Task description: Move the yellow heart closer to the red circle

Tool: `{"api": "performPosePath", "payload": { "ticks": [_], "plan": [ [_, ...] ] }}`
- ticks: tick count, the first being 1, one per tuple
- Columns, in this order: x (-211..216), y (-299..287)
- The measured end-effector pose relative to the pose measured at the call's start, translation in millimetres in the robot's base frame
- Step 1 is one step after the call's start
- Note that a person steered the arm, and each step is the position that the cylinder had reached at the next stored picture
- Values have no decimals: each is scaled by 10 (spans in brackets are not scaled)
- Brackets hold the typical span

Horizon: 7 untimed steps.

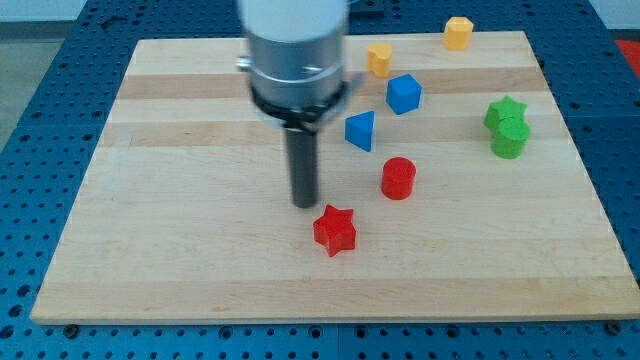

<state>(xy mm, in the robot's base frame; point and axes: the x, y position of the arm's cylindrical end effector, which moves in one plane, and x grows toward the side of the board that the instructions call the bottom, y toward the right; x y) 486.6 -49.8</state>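
The yellow heart (379, 59) lies near the view's top, right of the arm's body. The red circle (398, 178) stands near the board's middle, well below the heart. A blue triangle (361, 131) and a blue cube (404, 94) lie between the two. My tip (304, 205) rests on the board to the left of the red circle and just up-left of a red star (335, 230). It touches no block. The heart is far from the tip, towards the view's top right.
A second yellow block (458, 32) sits at the board's top edge (200, 42). A green star (505, 112) and a green round block (509, 141) stand together at the view's right. Blue pegboard surrounds the board.
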Motion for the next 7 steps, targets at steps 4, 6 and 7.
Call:
{"api": "performPosePath", "payload": {
  "ticks": [4,6,7],
  "plan": [
    [-1895,179],
    [-2405,860],
    [-2645,1168]
  ]
}}
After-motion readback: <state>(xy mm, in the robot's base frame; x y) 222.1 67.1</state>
